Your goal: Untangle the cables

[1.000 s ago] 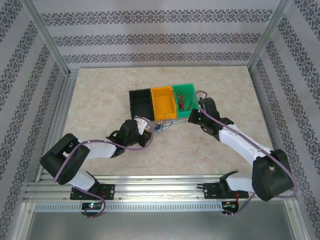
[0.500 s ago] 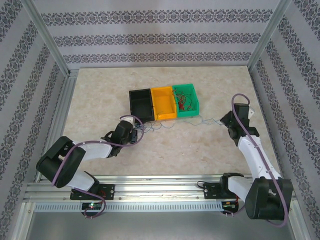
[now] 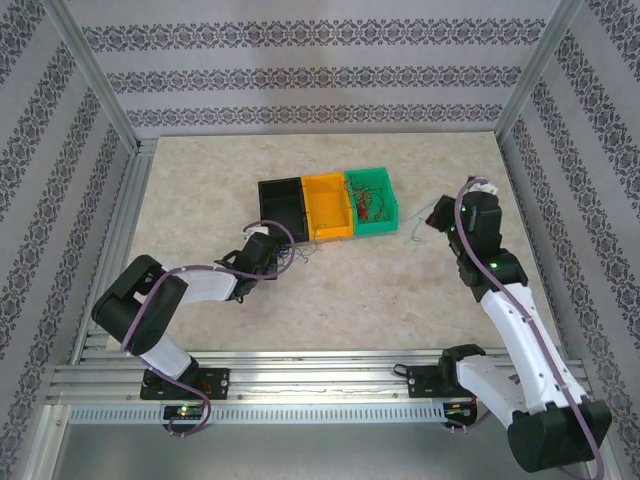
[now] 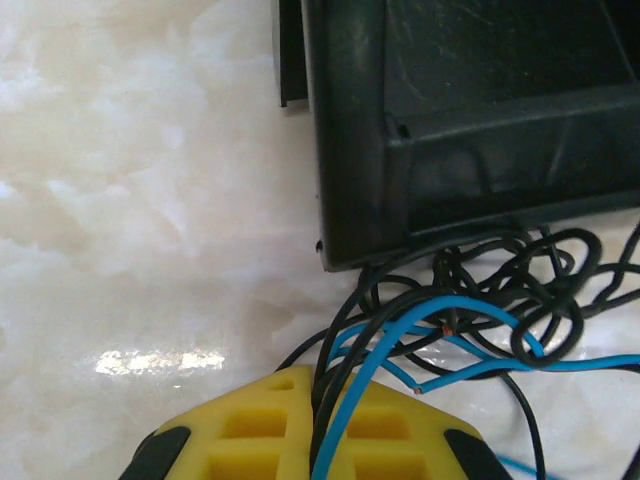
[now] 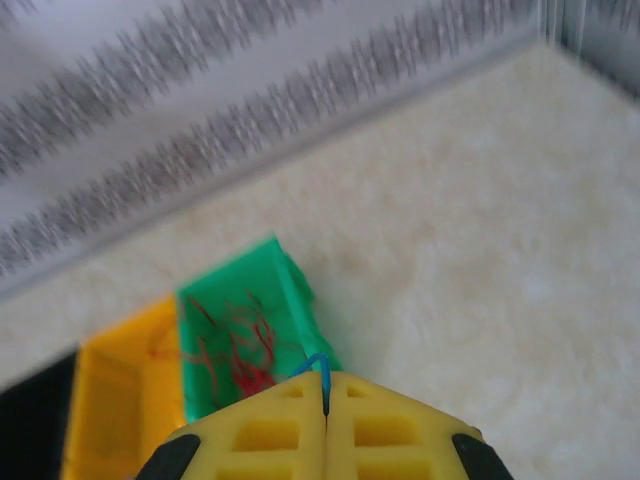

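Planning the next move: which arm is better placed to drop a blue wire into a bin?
Right, probably. The right gripper is shut on one blue wire near the green bin; the left gripper holds the black-and-blue tangle by the black bin.

The right fingers [image 5: 270,430] have been drawn away from the near right corner of the green plastic bin [image 3: 386,206], out to the right and then lifted off the pale marbled desk [image 3: 350,290]. A thin blue wire [image 5: 319,366] pinched between them, pulled taut towards the left fingers [image 4: 250,430] a second ago, now hangs slack below them. The left fingers have been shifted leftward, and the tangle of thin black and blue wires [image 4: 500,290] has been dragged along, now just ahead of them against the black plastic bin [image 4: 450,150].
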